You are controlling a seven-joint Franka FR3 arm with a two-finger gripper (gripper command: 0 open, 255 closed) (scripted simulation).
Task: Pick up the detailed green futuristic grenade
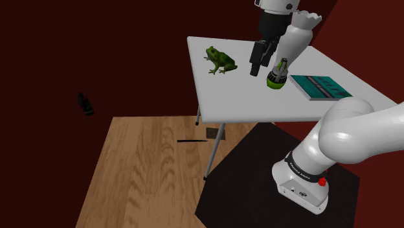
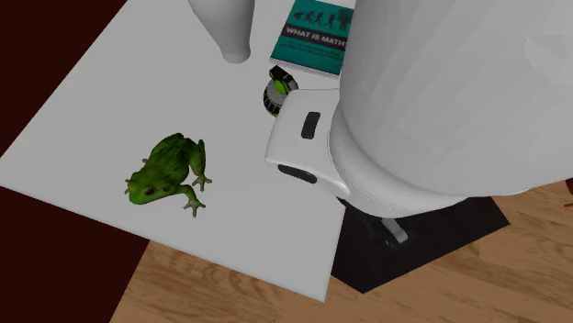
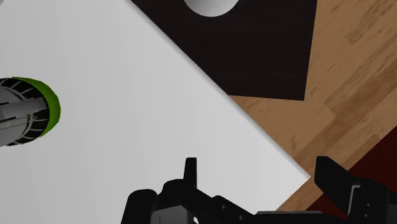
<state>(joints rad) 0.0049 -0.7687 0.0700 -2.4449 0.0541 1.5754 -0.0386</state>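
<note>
- The gripper [image 1: 258,67] hangs over the white table [image 1: 213,97], pointing down, with its two black fingers [image 3: 190,170] spread wide.
- Nothing is clasped between the fingers, and they touch nothing.
- In the wrist view one fingertip shows against the tabletop. The other shows against the wooden floor [image 1: 142,168] beyond the table's edge.
- The green and grey grenade [image 1: 276,79] rests on the table, away from its edges.
- In the wrist view the grenade lies well off to one side of the fingers, outside the gap and apart from both. Its ribbed grey body ends there in a bright green band.
- In the shoulder view the grenade is just to the right of the gripper, with its rounded green end down and grey parts above.
- A green frog [image 1: 220,59] sits on the table on the gripper's other side, toward the table's left edge in the shoulder view. The gripper stands between frog and grenade.
- A teal book [image 1: 320,87] lies flat to the grenade's right in the shoulder view, near it but not touching.
- A white vase [image 1: 299,35] with a scalloped rim stands behind the grenade, toward the table's far edge.
- The white arm [image 1: 353,133] rises from its stand at the table's near side.
</note>
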